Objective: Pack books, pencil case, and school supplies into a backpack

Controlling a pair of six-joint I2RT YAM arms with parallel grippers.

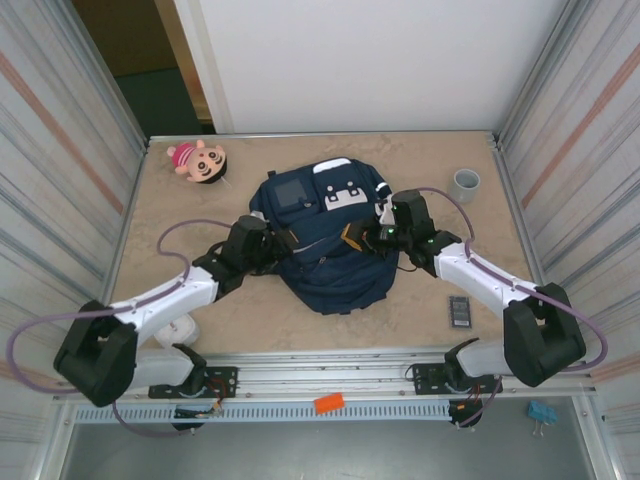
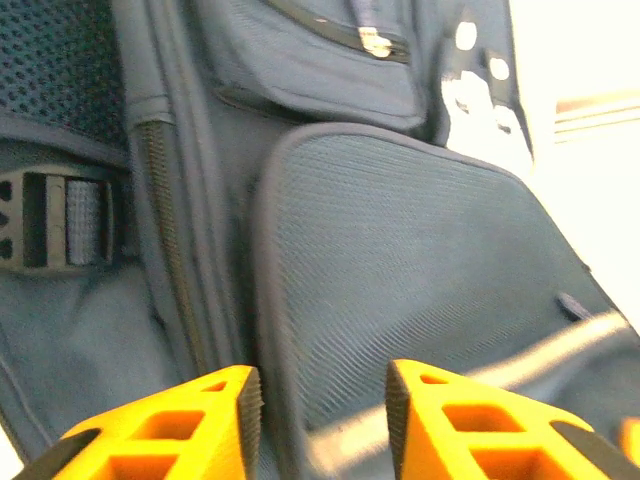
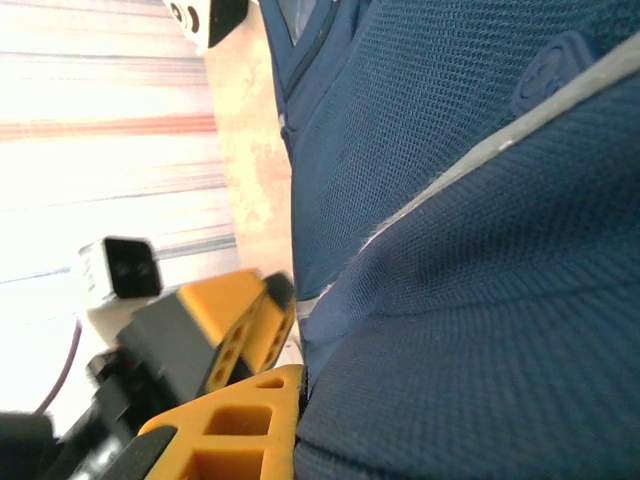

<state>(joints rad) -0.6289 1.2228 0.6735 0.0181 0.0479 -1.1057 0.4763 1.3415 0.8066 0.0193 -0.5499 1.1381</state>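
Observation:
The navy backpack (image 1: 325, 262) lies flat in the middle of the table, white patches toward the far side. My left gripper (image 1: 286, 240) is at its left flank; in the left wrist view the gripper (image 2: 322, 395) is open, a piped seam of a mesh panel (image 2: 400, 270) lying between the orange fingers. My right gripper (image 1: 354, 237) is on the backpack's right side. One orange finger (image 3: 250, 420) presses into a bunched fold of blue fabric (image 3: 450, 330) that hides the other finger. A dark calculator-like device (image 1: 459, 310) lies right of the backpack. The books and pencil case are out of view.
A pink plush doll (image 1: 198, 160) lies at the far left and a grey cup (image 1: 465, 183) stands at the far right. A white object (image 1: 180, 330) sits beside the left arm near the front edge. Striped walls close in both sides.

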